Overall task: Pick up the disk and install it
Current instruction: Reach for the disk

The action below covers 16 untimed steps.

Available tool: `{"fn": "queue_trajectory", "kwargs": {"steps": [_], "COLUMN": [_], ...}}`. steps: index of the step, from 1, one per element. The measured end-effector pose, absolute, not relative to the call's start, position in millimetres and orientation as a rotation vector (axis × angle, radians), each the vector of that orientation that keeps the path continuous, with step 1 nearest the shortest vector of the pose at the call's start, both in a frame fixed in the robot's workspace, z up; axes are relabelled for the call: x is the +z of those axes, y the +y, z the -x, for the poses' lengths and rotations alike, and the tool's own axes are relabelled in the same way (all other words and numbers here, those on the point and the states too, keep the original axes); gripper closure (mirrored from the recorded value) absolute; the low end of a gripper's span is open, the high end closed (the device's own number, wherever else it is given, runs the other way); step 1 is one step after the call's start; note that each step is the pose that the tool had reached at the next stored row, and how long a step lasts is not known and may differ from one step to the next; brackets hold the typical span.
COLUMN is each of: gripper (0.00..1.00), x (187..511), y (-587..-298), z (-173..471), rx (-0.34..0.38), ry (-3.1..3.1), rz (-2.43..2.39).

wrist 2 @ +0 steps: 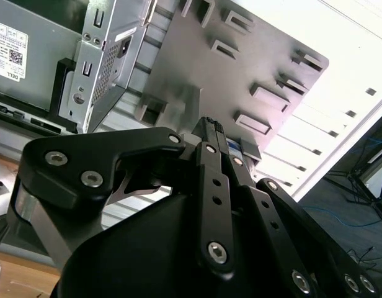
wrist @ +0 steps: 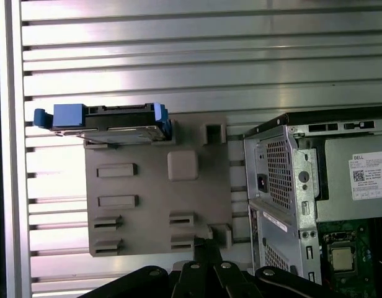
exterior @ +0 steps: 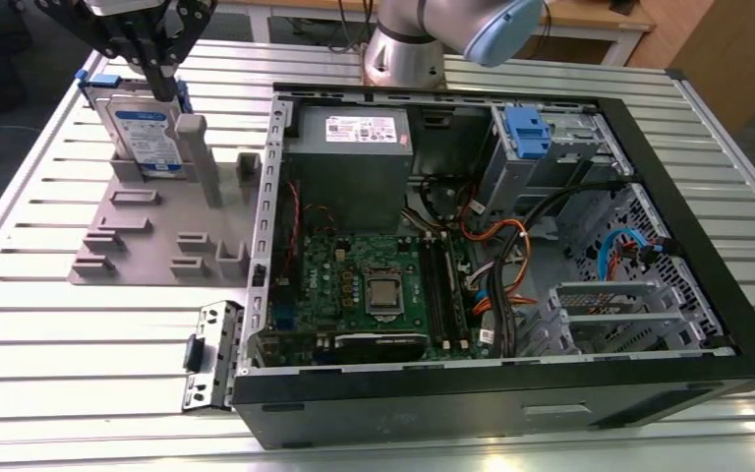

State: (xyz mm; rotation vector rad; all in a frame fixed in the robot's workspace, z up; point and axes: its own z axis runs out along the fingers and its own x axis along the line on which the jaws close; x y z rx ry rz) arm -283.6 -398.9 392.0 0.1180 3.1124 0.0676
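The disk [exterior: 142,133] is standing on edge in a slot of the grey fixture plate [exterior: 154,231], at the plate's corner away from the open computer case [exterior: 640,177]. One blue rail end is jutting past the plate's edge. The gripper [exterior: 164,88] is hanging above the plate. In the exterior view its fingertips are showing against the disk's top edge, and I cannot tell whether they are touching it. Its jaws are sitting closed together with nothing between them. The case is lying just beside the plate on the slatted metal table [exterior: 36,344].
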Motion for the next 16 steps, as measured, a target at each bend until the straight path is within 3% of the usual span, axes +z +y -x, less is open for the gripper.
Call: {"fn": "queue_trajectory", "kwargs": {"steps": [16], "gripper": [0.9], "x": [391], "y": [-399], "z": [302], "rx": [0.068], "ry": [3.112], "rz": [-0.118]}}
